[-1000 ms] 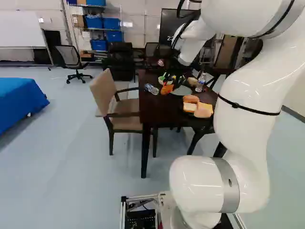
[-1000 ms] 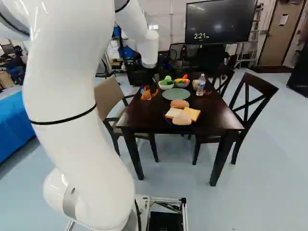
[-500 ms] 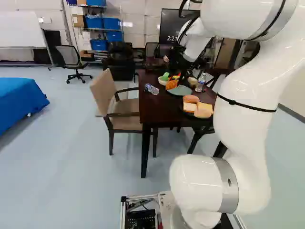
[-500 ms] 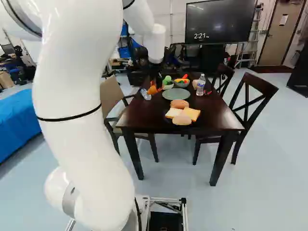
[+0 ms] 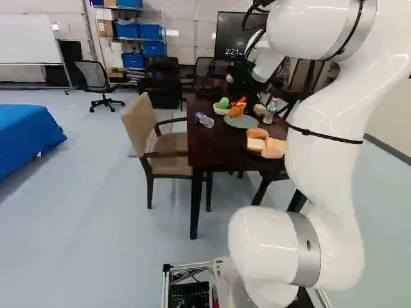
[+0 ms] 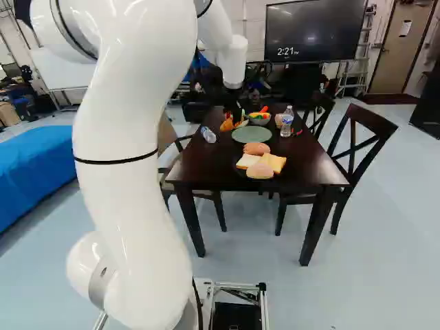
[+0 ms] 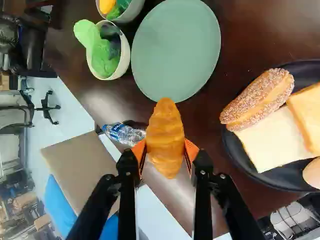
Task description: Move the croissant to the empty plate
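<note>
Wrist view only: 2 pads (image 7: 190, 150) clamp croissant (image 7: 166, 137).

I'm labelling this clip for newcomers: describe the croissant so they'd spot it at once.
Start at the dark table, then find the gripper over it. The croissant is the golden, ridged pastry between its orange pads. Unlike the speckled roll on the black plate, it is held in the gripper.

A dark table (image 6: 309, 172) stands on a pale, glossy floor (image 5: 96, 224), a beige armchair (image 5: 138, 122) at one side, a cross-backed chair (image 6: 368, 124) at the other. Shelves (image 5: 137, 39) with blue bins (image 5: 152, 32) line the white wall (image 5: 181, 22); what may be a ladder (image 6: 355, 74) stands near the door (image 6: 407, 51).
</note>
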